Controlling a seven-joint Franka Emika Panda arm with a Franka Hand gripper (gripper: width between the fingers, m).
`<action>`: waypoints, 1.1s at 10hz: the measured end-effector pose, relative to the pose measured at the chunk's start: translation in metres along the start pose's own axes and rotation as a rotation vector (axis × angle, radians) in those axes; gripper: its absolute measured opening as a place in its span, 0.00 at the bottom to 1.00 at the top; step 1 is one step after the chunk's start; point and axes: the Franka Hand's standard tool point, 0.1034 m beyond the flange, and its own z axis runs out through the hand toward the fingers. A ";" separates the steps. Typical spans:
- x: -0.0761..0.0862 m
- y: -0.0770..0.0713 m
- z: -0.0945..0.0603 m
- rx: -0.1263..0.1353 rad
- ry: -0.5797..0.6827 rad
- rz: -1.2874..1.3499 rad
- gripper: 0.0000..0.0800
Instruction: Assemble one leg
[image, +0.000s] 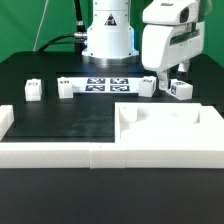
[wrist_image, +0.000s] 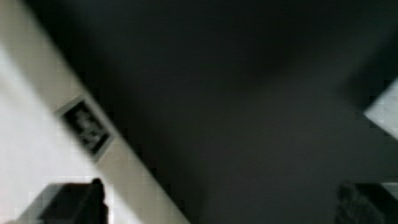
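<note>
Gripper (image: 166, 80) hangs low over the black table (image: 70, 120), fingers pointing down. In the wrist view the fingertips (wrist_image: 68, 205) sit at opposite sides with dark table and part of a white strip between them, so read the jaws as spread and holding nothing.

The relation you care about: the leg (image: 181, 89) lies on the table just beside the gripper, on the exterior view's right of the fingers and a touch nearer the camera. It is not between them. Contact with the near finger: cannot tell, too small. The leg appears to lie on its side, long axis horizontal, dark tag face towards the camera.

A second small block (image: 147, 84) sits just off the gripper's other side, against the end of the marker board (image: 105, 84). So the fingers hang between two blocks and neither is inside them.

Judgement: the leg is not grasped yet. You need a short sideways shift towards it, then a drop so the fingers straddle its long axis.

The big white panel (image: 175, 128) lies in front of the gripper, apart from it.

The wrist view is blurred. It shows a white strip with a tag (wrist_image: 86, 130) beside one finger, and I cannot tell which part that is.
</note>
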 end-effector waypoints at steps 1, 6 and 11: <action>-0.001 -0.008 0.003 0.010 -0.001 0.105 0.81; 0.002 -0.036 0.008 0.051 -0.007 0.500 0.81; -0.006 -0.055 0.007 0.108 -0.255 0.464 0.81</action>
